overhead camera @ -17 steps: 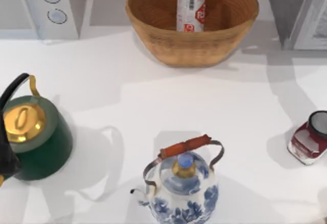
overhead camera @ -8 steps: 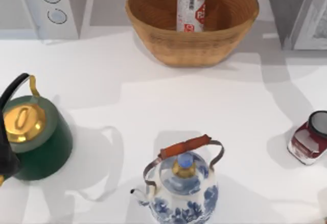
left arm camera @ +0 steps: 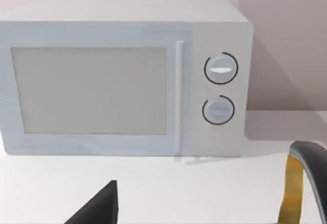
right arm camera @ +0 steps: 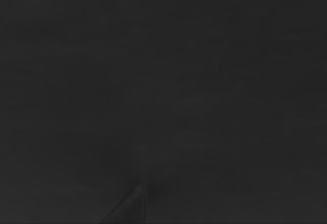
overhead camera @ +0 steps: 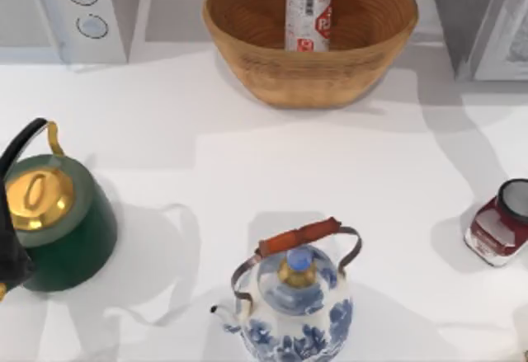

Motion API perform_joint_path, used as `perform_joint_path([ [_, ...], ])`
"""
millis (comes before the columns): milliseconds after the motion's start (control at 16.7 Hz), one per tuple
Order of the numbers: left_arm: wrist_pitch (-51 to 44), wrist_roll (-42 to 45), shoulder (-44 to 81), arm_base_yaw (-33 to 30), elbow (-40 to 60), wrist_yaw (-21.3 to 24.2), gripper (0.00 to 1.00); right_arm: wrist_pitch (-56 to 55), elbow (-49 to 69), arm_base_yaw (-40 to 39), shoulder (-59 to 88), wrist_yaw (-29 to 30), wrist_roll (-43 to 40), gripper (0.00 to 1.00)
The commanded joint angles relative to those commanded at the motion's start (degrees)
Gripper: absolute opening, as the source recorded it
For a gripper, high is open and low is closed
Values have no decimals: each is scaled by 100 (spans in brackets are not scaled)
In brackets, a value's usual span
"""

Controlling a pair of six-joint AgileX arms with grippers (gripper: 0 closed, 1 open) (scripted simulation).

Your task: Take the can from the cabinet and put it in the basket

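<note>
White tabletop all around, pretty cluttered scene from the top view. At the back in the middle sits the wicker basket, and the can is standing upright inside it, toward the far side of the bowl, red marks and barcode panel facing the camera. So the can is in the basket, nothing gripping it.

Back right corner has the cabinet, grey side with a white-framed door, cut off by the edge of the top view. Back left is a white microwave with two round dials; the left wrist view looks straight at its front, door window on one side, dials stacked on the other.

Closer to the front: a dark green kettle with a gold lid at the left edge, a blue-and-white porcelain teapot with a reddish-brown handle grip front and center, and a dark red jar with a white label at the right edge, well apart from the basket.

Left arm is parked by the left edge next to the green kettle, none of it in the top view. The left wrist view catches one dark fingertip, so can't tell whether that gripper is wide or closed. Right wrist view is dark.
</note>
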State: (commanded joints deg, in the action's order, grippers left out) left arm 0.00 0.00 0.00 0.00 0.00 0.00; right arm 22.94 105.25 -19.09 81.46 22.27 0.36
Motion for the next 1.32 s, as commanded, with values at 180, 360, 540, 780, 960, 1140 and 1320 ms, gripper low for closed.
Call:
perform_joint_path([
  [180, 0, 0, 0, 0, 0, 0, 100, -6, -135, -34, -180, 8, -13, 100],
  [360, 0, 0, 0, 0, 0, 0, 100, -145, -671, 99, -623, -126, -16, 100],
  [540, 0, 0, 0, 0, 0, 0, 100, -376, -1671, 293, -1477, -352, -18, 100],
  [780, 0, 0, 0, 0, 0, 0, 100, -745, -3238, 592, -2733, -714, -19, 100],
  [960, 0, 0, 0, 0, 0, 0, 100, -1009, -4509, 811, -3557, -973, -22, 100],
  [1140, 0, 0, 0, 0, 0, 0, 100, -1250, -6061, 1018, -4552, -1208, -24, 100],
  [1320, 0, 0, 0, 0, 0, 0, 100, -1514, -7764, 1245, -5747, -1465, -28, 100],
])
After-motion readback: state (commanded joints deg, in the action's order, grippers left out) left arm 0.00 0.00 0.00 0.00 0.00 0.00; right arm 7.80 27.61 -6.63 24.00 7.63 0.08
